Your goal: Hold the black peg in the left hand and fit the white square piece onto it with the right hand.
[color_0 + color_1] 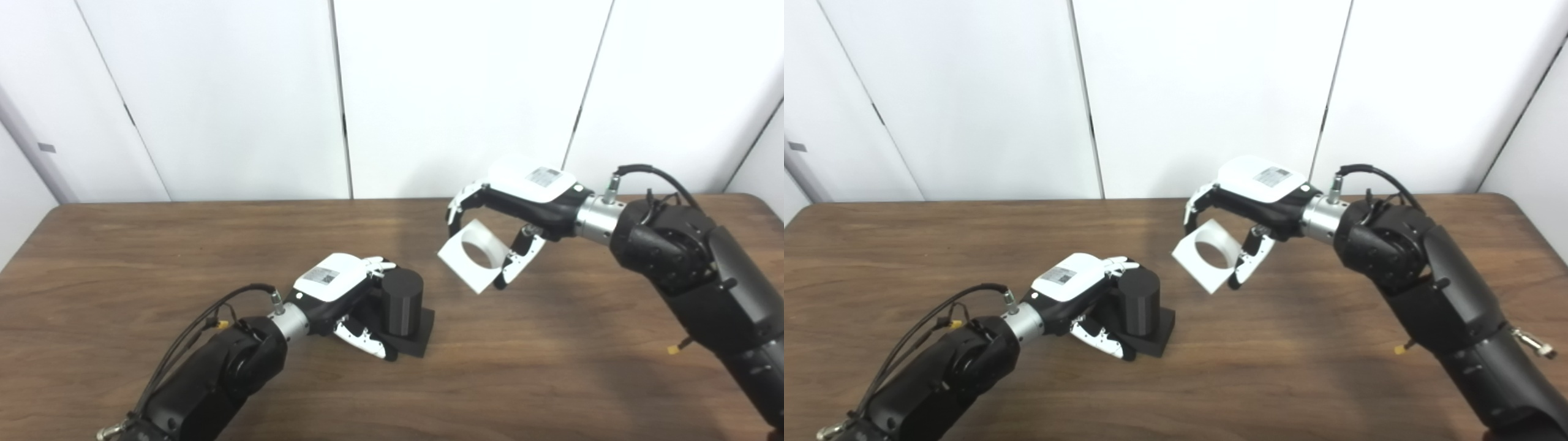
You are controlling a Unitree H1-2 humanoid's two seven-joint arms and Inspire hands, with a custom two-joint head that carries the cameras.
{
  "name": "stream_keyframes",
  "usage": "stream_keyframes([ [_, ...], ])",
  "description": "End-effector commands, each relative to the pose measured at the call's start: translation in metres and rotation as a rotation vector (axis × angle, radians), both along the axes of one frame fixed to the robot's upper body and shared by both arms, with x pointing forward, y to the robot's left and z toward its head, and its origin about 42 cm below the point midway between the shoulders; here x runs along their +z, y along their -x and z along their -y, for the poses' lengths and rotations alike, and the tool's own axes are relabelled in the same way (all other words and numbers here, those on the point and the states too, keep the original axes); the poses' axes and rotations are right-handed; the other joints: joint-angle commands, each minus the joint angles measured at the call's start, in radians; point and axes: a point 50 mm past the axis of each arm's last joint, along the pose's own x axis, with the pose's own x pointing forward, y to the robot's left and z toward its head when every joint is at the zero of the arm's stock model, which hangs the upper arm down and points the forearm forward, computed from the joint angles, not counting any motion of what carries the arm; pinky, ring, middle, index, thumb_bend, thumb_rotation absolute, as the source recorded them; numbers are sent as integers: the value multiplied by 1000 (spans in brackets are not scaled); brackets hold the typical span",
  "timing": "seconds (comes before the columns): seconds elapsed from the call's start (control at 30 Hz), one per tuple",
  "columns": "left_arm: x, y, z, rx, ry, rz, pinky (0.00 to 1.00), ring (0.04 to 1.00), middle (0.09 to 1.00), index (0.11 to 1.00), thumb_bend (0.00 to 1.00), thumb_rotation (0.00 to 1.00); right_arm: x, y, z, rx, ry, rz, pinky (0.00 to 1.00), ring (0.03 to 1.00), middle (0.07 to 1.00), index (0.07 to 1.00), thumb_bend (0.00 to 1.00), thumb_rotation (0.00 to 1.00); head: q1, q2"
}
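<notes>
Your left robot hand [343, 294] is wrapped around the black peg [401, 301], holding it tight. The peg is a fat round post that stands up straight on its flat black base [422, 334]. The base sits on the brown worktop [184, 257], a bit left of the middle.

Your right robot hand [520, 211] is up in the air, above the worktop. It is holding the white square piece [473, 254] between its fingers [459, 205] on top and its thumb [517, 260] below. You can see the big round hole in the piece. The piece is tilted, with one corner pointing down. It hangs to the right of the peg and higher up, and it is not touching the peg.
</notes>
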Motion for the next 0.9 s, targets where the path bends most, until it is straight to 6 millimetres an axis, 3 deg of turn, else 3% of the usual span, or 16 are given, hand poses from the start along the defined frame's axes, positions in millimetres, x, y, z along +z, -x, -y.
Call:
stream_keyframes([
  [0.0,-51,26,4,-31,-179,-157,848,928,898,493,523,75,35,-1,-10,27,-24,77,675,747,732,477,525,131,0,0],
  [0.37,-50,25,8,-33,-181,-154,865,933,897,493,523,76,37,2,-34,92,-28,35,660,746,733,478,524,131,10,6],
  [0.87,-50,24,12,-36,-178,-155,865,932,898,493,523,76,22,-1,-61,137,-33,-6,687,752,736,477,525,133,24,8],
])
